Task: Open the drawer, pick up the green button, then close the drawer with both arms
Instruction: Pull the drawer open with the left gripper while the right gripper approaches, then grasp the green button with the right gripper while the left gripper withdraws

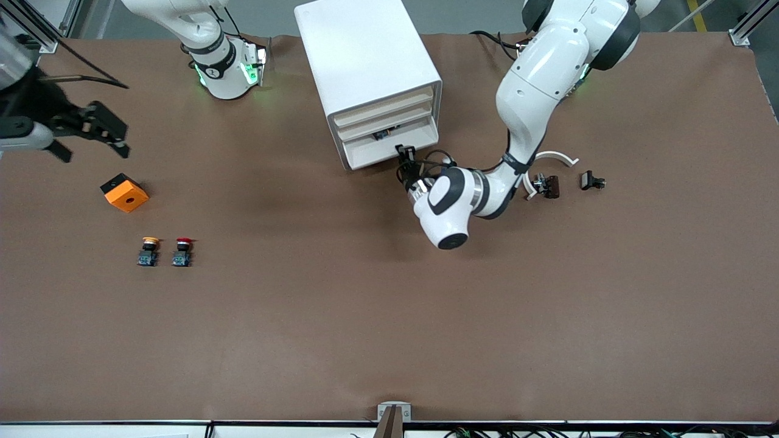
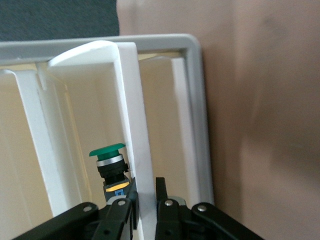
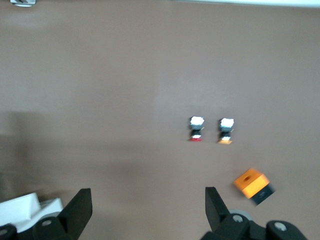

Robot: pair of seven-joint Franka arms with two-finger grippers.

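Opening step: left gripper (image 2: 145, 210) at frame bottom, jaws pinching drawer (image 2: 134, 125) front; button (image 2: 111, 165) inside. Next, judged: straight pull outward. Right gripper (image 1: 91, 131), upper left, moves, jaws spread.

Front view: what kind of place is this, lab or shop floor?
Likely a robotics lab bench: two white arms bolted at a brown-covered table, aluminium framing at its corners, loose cables along the edge.

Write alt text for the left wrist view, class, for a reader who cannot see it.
The black two-finger left gripper is shut on the pale front wall of a shallow white tray drawer. Inside stands a small push button with a green round cap, close beside that wall. Brown table surface shows beside the boxy white cabinet.
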